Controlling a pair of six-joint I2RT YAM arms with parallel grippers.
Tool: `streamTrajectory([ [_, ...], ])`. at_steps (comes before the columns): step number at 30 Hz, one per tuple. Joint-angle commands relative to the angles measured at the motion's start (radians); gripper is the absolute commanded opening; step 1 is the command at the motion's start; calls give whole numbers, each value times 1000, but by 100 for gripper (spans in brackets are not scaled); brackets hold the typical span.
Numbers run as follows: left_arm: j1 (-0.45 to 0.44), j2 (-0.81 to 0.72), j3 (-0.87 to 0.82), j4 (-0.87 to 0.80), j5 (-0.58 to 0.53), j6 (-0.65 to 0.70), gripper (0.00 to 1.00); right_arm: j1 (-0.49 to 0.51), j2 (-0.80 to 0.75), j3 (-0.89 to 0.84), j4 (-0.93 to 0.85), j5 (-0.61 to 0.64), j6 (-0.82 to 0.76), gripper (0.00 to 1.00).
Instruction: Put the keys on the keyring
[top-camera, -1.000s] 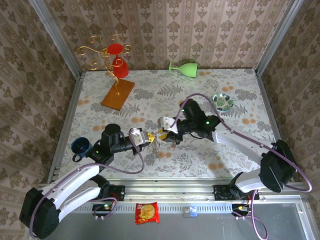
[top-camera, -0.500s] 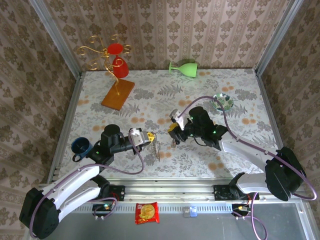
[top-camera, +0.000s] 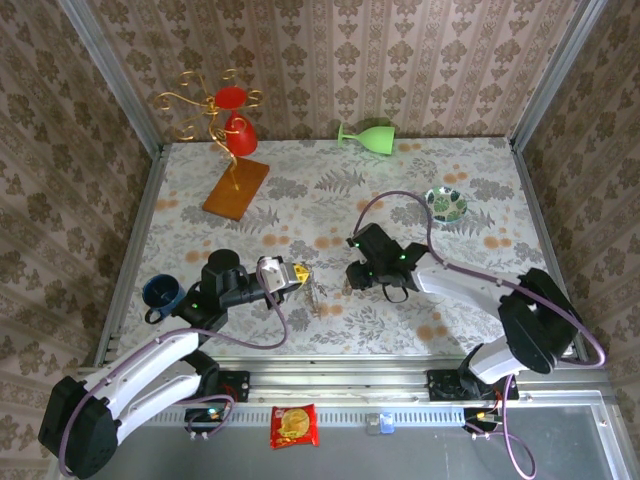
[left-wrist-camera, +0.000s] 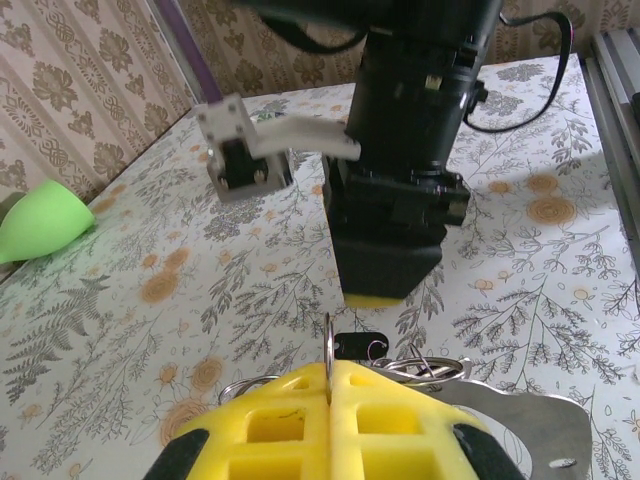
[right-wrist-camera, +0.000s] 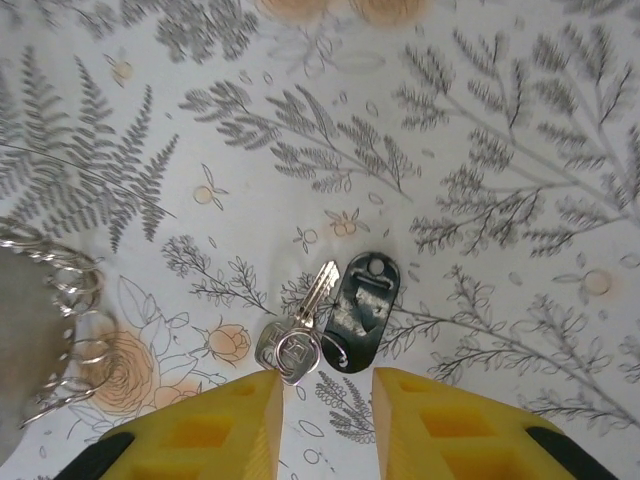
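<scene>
**A:** Left claw (left-wrist-camera: 329, 370), state?

**B:** Shut on the ring (left-wrist-camera: 329, 338). The ring is held on edge, upright, well above the table (left-wrist-camera: 560, 290). Nothing is seen threaded on it. Whether the small wire loops (left-wrist-camera: 420, 365) beside it are joined to it cannot be told.

**A:** Keys (right-wrist-camera: 352, 312)?

**B:** Flat on the table, just beyond the ring. One is a silver key and one a black oval tag, laid side by side and apparently linked at the near end. They are not gripped and not on the ring.

**A:** Right claw (right-wrist-camera: 325, 388)?

**B:** Pointed down at a tilt over the keys, fingers partway apart, nothing held between them.

**A:** Bearing from claw to keys?

**B:** In the right wrist view the keys lie just ahead of the fingertips, centred on the gap. The pair is wider than the gap itself. The silver blade is slanted away from the claw and toward its right finger, so the long axis is set roughly across the closing line.

**A:** Nearer arm?

**B:** The right. The left is taken up with the ring.

**A:** What is called for?

**B:** Judged: a short drop and a slight advance are needed, then a pinch. Thin flat metal on a hard top may be pushed along rather than caught.
</scene>
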Motion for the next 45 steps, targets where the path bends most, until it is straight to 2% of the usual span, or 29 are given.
streamTrajectory([
  [1,-5,-31,-5,38,-8,-10,0,20,56,52,-98,53,95,33],
  [11,-8,-47,-6,14,-23,-6,0,20,229,162,-166,67,172,36],
  [28,-9,-41,-2,14,-22,1,0,17,315,210,-199,89,197,37],
  [30,-9,-39,-1,14,-20,2,0,17,332,221,-198,74,199,32],
  [32,-9,-40,1,9,-21,5,0,17,329,226,-201,73,202,23],
  [38,-10,-41,4,2,-22,10,0,17,238,233,-240,90,180,4],
  [40,-11,-39,4,2,-23,12,0,18,202,230,-260,84,170,0],
  [45,-11,-38,2,2,-24,13,0,19,144,194,-278,63,157,0],
])
